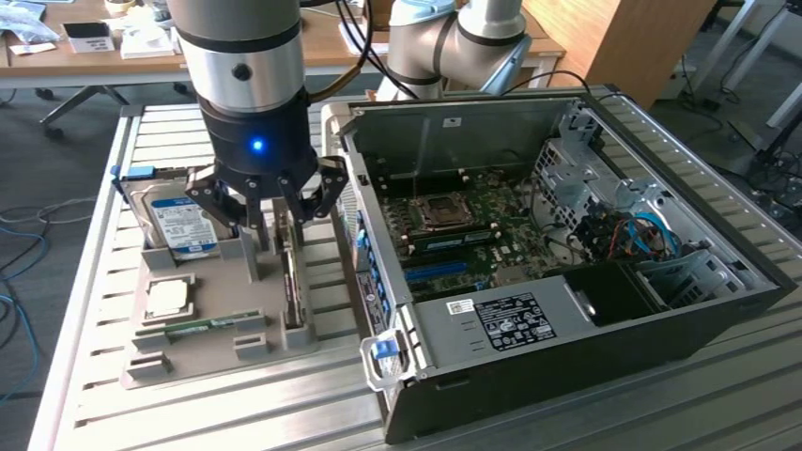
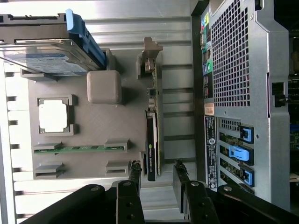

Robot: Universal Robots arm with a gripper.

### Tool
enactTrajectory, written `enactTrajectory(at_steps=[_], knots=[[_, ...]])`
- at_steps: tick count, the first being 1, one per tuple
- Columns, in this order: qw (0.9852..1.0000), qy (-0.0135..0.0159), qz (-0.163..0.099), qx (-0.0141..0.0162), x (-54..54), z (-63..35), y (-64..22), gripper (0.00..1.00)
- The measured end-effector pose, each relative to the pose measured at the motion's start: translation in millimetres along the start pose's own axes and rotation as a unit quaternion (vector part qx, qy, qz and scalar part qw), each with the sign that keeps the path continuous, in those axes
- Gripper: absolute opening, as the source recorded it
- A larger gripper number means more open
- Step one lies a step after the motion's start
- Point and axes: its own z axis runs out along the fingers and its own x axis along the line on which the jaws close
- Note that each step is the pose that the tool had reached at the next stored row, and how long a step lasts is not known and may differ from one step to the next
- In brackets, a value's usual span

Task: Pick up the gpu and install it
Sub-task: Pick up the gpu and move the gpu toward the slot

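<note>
While the tool (image 1: 269,209) hangs released, its fingers spread to either side of the card and gripping nothing, the gpu (image 2: 152,140) stands on edge in a slot of the grey holder (image 2: 121,126) on the counter (image 1: 188,413), just beside the open computer case (image 1: 564,235). It looks light and stiff but fragile. I'd judge a gentle pinch across its thin faces safest, square-on, since a narrow card could twist or slip.

Print on the gpu (image 2: 152,140) and power supply (image 1: 501,319) is illegible.
</note>
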Motion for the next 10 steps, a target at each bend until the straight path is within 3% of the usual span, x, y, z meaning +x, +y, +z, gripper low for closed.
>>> enactTrajectory(at_steps=[10], knots=[[1.0, -0.0001, 0.0, -0.0001, 0.0, 1.2, 0.0, 0.42]])
